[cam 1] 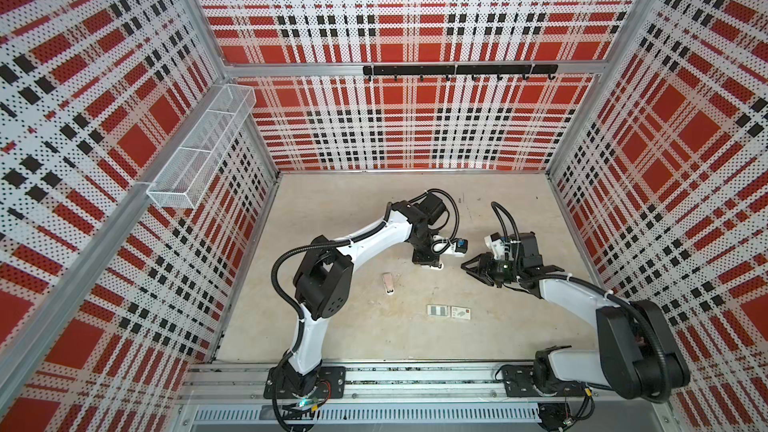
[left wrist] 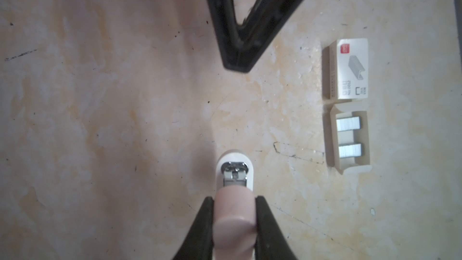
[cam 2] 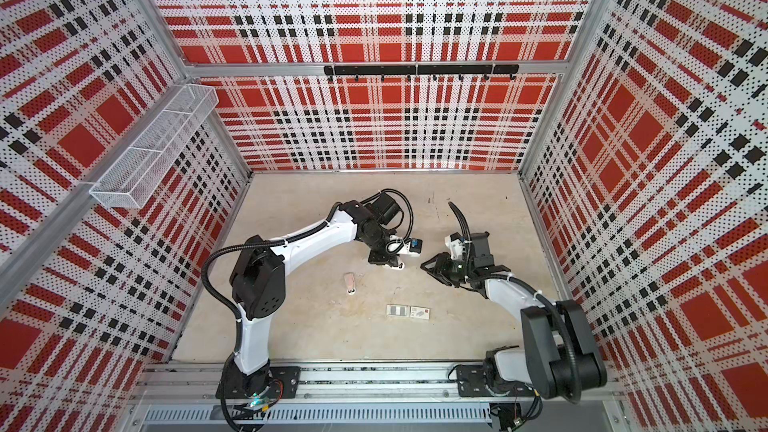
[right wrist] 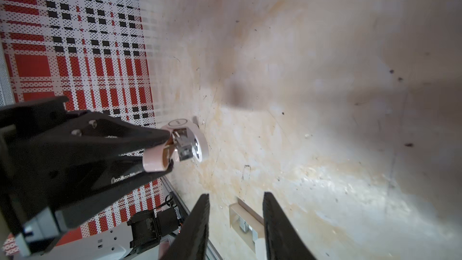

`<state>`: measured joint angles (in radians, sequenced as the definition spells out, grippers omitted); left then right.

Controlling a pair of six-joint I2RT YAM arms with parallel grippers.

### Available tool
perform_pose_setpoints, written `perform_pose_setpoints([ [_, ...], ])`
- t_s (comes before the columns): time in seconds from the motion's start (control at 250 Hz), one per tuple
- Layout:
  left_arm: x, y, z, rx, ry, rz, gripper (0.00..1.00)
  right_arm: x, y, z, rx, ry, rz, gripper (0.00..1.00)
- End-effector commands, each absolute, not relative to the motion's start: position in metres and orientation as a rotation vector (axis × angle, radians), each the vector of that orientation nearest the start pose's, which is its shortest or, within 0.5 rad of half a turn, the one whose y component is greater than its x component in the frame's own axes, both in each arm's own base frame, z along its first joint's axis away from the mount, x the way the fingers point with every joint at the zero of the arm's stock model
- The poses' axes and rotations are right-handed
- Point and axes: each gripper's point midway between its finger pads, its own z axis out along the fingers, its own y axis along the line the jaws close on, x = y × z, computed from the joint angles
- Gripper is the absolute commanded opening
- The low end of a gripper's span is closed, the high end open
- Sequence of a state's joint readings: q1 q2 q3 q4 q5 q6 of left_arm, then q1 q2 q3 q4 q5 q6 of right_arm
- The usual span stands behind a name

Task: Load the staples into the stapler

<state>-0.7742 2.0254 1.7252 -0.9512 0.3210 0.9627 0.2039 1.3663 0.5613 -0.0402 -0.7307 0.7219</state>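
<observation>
**Plaid cell, beige table (cam 1: 353, 338): stapler (right wrist: 190, 146) held open, staples (left wrist: 348, 124) in their tray**

Red, black and white plaid walls close in the scuffed beige table on three sides. The left hand (right wrist: 169, 151) is clenched on the stapler's pale pink lid (left wrist: 233, 228), which is lifted away from the white base so the metal magazine (left wrist: 233, 175) lies bare; whether any staples already sit in it cannot be told. The right hand (right wrist: 236, 196) hangs just beside the stapler, its jaws parted and nothing between them.

The staples lie as two silvery blocks in the small white tray (left wrist: 333, 143), near the stapler on the side toward the arm bases. The step in hand looks like readying the stapler, the strip not yet picked. The next move would probably take the right hand to the stapler to grip it, with a fine pinch on one strip left for later, then a level slide into the magazine; the strips sit low between the tray's walls, so the fingertips have little room.

The printed sleeve (left wrist: 351, 71) lies end to end with the tray, just beside it. A second stapler (cam 1: 388, 283) lies flat nearer the left arm, apart from both. A wire basket (cam 1: 199, 155) and a black hook rail (cam 1: 457, 70) hang on the walls, well clear. Nothing blocks the way to the tray; only the left hand's own fingers crowd the magazine.
</observation>
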Motion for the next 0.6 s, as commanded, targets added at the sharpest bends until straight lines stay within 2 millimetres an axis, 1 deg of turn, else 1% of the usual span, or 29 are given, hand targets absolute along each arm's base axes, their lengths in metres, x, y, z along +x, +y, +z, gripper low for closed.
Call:
perform_pose_setpoints([
  [0.0, 0.282, -0.376, 0.138, -2.723, -2.195, 0.606, 0.19, 0.299, 0.195, 0.105, 0.182, 2.451, 1.363, 0.36],
  [0.084, 0.281, -0.378, 0.138, -2.74, -2.184, 0.584, 0.19, 0.3, 0.2, 0.104, 0.171, 2.453, 1.372, 0.35],
  [0.216, 0.28, -0.38, 0.141, -2.728, -2.203, 0.613, 0.19, 0.3, 0.206, 0.102, 0.156, 2.454, 1.408, 0.32],
  [0.328, 0.279, -0.382, 0.143, -2.724, -2.219, 0.621, 0.18, 0.296, 0.214, 0.098, 0.136, 2.475, 1.44, 0.3],
  [0.436, 0.281, -0.383, 0.145, -2.722, -2.238, 0.634, 0.18, 0.291, 0.214, 0.094, 0.138, 2.479, 1.443, 0.29],
  [0.596, 0.279, -0.387, 0.146, -2.713, -2.252, 0.652, 0.18, 0.29, 0.215, 0.1, 0.142, 2.442, 1.47, 0.29],
])
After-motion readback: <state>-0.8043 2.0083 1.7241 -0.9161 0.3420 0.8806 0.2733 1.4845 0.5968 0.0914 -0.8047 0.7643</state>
